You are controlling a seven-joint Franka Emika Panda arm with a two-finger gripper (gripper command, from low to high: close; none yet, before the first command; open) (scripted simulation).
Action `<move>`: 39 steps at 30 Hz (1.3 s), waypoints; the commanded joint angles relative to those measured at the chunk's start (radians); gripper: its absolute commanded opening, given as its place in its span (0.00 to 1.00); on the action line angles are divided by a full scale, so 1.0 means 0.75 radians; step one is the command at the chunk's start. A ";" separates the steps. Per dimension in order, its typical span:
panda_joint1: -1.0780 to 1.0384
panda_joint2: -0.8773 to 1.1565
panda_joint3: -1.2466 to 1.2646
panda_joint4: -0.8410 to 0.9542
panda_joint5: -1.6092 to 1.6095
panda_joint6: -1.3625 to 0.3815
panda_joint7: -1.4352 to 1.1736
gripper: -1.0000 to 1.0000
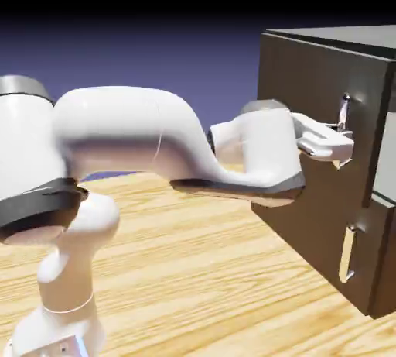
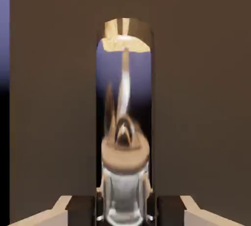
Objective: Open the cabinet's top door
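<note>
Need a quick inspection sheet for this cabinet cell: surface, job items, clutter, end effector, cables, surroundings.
Surface: light wooden table, bare where visible.
Job's things: dark grey-brown cabinet at the exterior view's right; top door looks slightly open, its free edge swung out; its vertical silver handle fills the middle of the hand view as a shiny mirrored bar. Lower panel with its own silver handle, untouched.
Clutter: nothing seen.
End effector: white end effector reaches level to the top door's handle and is shut on it, the bar between its fingertips in the hand view.
Cables: nothing seen.
Surroundings: plain blue-violet backdrop, darker toward the top.
</note>
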 commanded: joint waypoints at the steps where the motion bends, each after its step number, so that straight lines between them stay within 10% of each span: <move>1: -0.048 0.029 0.039 -0.022 0.000 -0.005 0.040 0.00; 22: -1.063 0.347 0.971 -0.223 -0.048 0.018 0.712 0.00; 39: -1.546 -0.218 1.582 -0.697 0.887 -0.007 0.151 0.00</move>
